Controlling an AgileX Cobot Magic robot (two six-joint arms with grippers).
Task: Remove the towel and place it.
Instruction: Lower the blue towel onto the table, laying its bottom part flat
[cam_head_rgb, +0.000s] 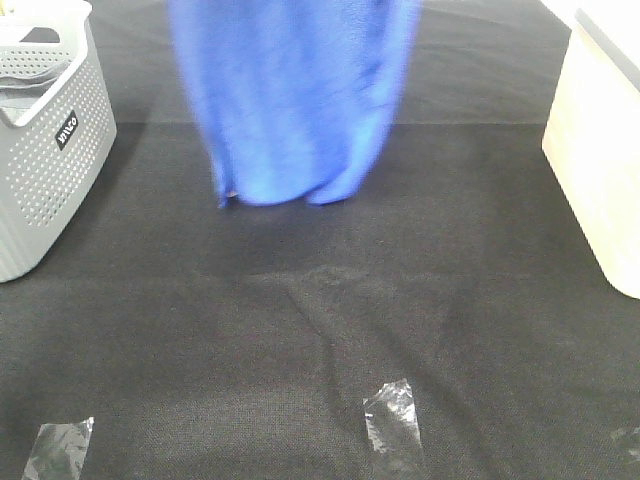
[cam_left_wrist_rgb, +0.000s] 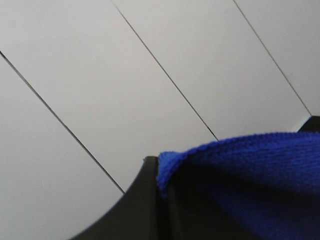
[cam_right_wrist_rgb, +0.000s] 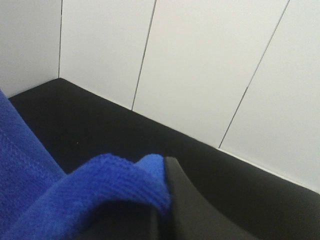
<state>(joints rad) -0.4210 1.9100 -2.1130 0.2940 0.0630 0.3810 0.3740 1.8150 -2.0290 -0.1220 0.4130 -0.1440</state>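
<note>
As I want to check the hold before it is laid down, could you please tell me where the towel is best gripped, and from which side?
Along its upper edge, at two points apart, coming level from the side: the towel hangs limp over the table, so a spread top hold should keep it flat. The left gripper and right gripper have jaws shut on that edge.

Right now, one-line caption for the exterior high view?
Hanging blue towel over black table, between grey basket and cream container.
</note>
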